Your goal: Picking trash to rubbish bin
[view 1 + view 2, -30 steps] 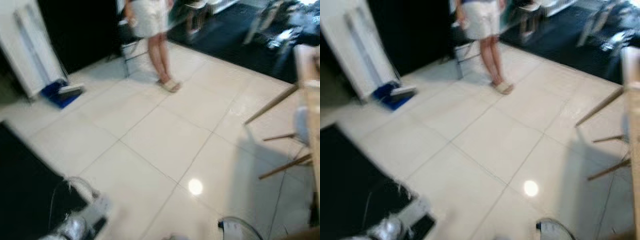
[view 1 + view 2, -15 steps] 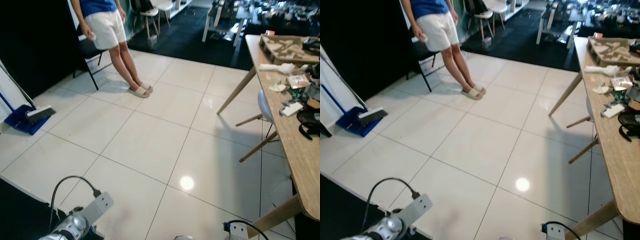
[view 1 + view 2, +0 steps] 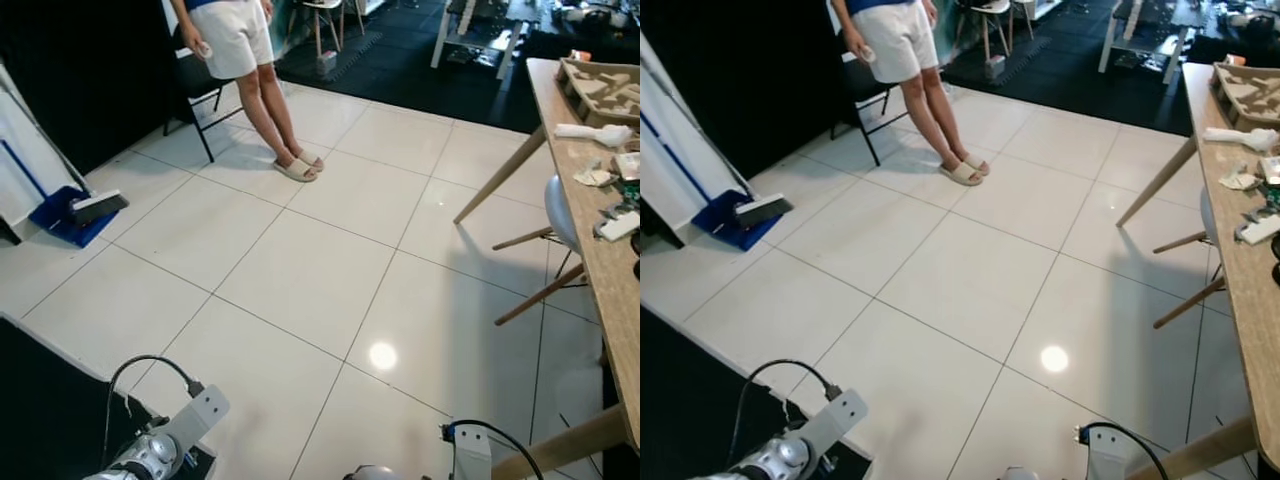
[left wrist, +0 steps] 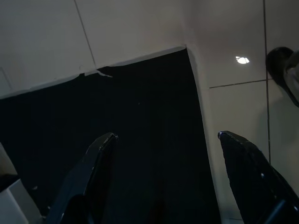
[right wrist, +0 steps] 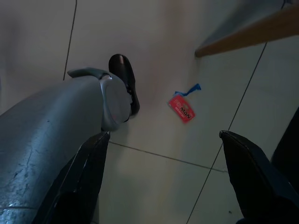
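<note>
Your left gripper (image 4: 166, 179) and right gripper (image 5: 163, 179) hang wide and hold nothing, because you must first bend down to the red tag (image 5: 181, 108) on the floor (image 3: 320, 270).

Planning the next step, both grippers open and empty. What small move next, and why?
Probably bend toward the red tag lying on the white floor tiles by the robot's foot: the open right gripper hangs above it, and the left gripper hangs idle over the black mat.

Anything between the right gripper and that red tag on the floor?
Nothing visible. The right gripper hangs open above bare tile, and the red tag lies beyond it, beside the robot's foot.
</note>
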Robot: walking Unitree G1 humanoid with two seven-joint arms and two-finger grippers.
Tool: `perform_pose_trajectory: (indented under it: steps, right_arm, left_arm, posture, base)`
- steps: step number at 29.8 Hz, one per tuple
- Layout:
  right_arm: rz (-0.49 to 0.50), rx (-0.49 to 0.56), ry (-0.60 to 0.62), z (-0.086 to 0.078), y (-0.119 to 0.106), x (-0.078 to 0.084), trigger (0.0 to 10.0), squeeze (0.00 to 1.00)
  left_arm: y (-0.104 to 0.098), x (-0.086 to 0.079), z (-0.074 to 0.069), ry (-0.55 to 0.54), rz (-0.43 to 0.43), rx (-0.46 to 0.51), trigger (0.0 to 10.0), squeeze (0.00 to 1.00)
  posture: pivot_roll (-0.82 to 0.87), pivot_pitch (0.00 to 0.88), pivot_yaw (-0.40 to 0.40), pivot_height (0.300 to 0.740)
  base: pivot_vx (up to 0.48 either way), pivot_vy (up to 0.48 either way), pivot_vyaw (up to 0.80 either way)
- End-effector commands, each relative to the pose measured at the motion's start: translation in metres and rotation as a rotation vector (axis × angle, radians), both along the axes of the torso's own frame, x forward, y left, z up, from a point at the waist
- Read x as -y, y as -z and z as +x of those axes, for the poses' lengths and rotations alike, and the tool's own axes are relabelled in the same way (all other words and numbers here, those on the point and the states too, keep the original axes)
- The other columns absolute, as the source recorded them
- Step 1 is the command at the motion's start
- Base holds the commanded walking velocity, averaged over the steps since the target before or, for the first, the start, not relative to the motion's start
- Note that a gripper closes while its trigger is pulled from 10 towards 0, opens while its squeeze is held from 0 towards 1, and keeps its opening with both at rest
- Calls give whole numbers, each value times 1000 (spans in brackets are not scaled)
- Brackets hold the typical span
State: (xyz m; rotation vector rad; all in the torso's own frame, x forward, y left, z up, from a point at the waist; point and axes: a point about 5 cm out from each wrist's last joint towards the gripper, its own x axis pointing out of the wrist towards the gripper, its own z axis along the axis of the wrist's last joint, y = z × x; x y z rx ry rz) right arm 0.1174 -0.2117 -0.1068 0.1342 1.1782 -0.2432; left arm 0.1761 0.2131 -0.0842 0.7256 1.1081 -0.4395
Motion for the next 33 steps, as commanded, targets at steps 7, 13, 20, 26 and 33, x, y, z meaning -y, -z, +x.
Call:
perform_pose_trajectory:
  steps: [7, 13, 20, 26, 33]
  right_arm:
    - [45, -4, -7, -3, 3, -14, 10000, 0]
    - [28, 2, 46, -5, 2, -5, 10000, 0]
    - [-25, -8, 75, -7, 0, 10, 10000, 0]
    - [-36, -8, 99, -6, 0, 8, 10000, 0]
    - [-71, -1, 140, -9, -3, 25, 10000, 0]
  left_arm:
    - [-2, -2, 3, 11, 18, 0, 10000, 0]
    - [-1, 1, 3, 60, 26, -14, 10000, 0]
    - [-5, 2, 12, 88, 37, 1, 10000, 0]
    - [-9, -1, 18, 88, 48, 15, 10000, 0]
    - [-10, 6, 24, 72, 29, 30, 10000, 0]
  posture:
    - [154, 0, 64, 740]
    - [88, 0, 88, 740]
    - [33, 0, 85, 740]
    - [-3, 0, 76, 740]
    - [-29, 0, 55, 740]
  base:
    - [0, 0, 0]
    - [0, 0, 0]
    - [0, 0, 0]
    - [0, 0, 0]
    - [0, 0, 0]
